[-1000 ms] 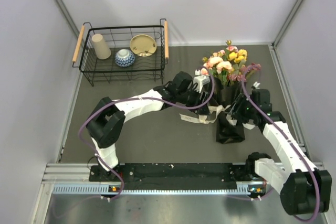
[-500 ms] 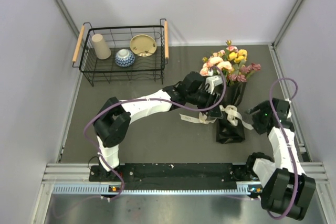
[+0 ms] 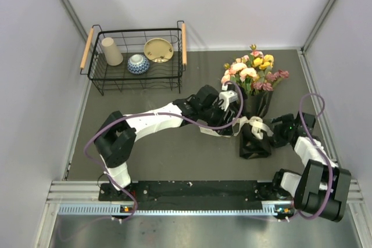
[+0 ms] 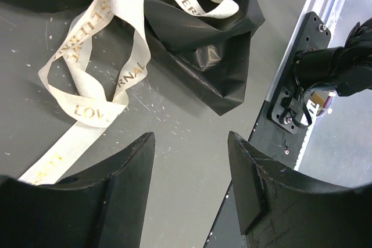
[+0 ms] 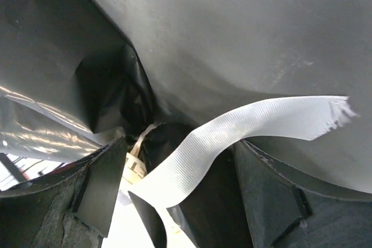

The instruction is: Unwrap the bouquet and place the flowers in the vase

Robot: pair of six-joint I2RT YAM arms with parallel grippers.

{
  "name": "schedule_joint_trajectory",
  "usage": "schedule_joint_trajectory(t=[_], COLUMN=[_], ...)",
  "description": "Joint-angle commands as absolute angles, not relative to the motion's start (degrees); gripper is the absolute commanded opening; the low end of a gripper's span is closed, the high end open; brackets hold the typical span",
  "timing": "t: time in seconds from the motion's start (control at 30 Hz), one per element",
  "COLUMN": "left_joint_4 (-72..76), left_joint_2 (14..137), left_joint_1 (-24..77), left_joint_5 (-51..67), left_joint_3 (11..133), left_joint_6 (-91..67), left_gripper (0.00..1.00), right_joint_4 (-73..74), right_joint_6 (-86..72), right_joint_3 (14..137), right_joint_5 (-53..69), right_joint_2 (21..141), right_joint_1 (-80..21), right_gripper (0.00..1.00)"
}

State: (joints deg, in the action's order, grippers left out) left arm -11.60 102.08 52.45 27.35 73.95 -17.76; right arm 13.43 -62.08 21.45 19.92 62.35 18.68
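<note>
A dark grey table [image 3: 174, 143] fills the floor of a white-walled cell, with an aluminium rail [image 3: 197, 208] along its near edge where both arms are bolted. Just beyond the rail on the right, the right arm folds tightly back on itself. The right gripper [image 5: 180, 146] sits low at the right edge of the crumpled black paper [image 3: 254, 145], its jaws spread wide. A frayed end of the cream ribbon [image 3: 254, 125] lies loose across the gap, pinched by neither finger. The paper is still wrapped around the bouquet on the table, with the ribbon trailing over it and off to the left in loops printed with gold lettering. The left arm reaches across from the left. The left gripper [image 4: 190, 143] hangs over the ribbon and bare table, jaws parted about halfway and holding nothing. The flowers [image 3: 251, 72] lie at the right of the table, their heads sticking out of the far end of the paper and their lower part wrapped in it. At the far left a black wire basket [image 3: 99, 82] holds a beige cup [image 3: 111, 51], a blue-patterned bowl [image 3: 138, 63] and a small yellow plate [image 3: 158, 49].
</note>
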Motion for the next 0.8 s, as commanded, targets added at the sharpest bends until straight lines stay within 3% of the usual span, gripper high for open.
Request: schedule_joint_trajectory(t=[0.0,0.03,0.1,0.17,0.37,0.4,0.5,0.77], left_joint_4=[-11.1,-10.9,-10.7,-12.0,-12.7,-12.7,-14.9,-15.3], left_joint_2=[98.4,97.9,97.2,96.4,95.2,95.4,96.7,100.6], left_joint_1=[52.3,52.3,52.3,52.2,51.6,51.4,51.0,47.9], left_joint_5=[25.4,25.1,24.1,23.5,19.7,19.2,15.5,16.6], left_joint_3=[72.5,72.3,71.7,71.6,69.3,69.1,69.8,69.9], left_joint_6=[-16.3,-16.5,-16.7,-16.4,-15.1,-14.8,-12.9,-13.4], left_gripper=[0.59,0.59,0.59,0.59,0.59,0.6,0.62,0.59], right_joint_4=[5.6,4.6,4.6,5.5,14.8,16.7,18.7,23.2], right_joint_6=[-66.2,-66.4,-66.0,-65.0,-59.4,-58.7,-56.3,-48.6], right_joint_3=[18.6,18.7,20.1,21.6,25.8,26.3,28.2,36.1], right_joint_5=[21.3,21.2,20.7,19.2,13.1,12.7,12.6,17.8], right_joint_2=[67.0,67.6,67.9,66.0,55.9,54.9,51.5,48.5], right_joint_1=[19.1,19.1,19.1,19.1,19.1,19.1,19.1,19.0], right_gripper=[0.72,0.61,0.52,0.34,0.28,0.18,0.02,0.0])
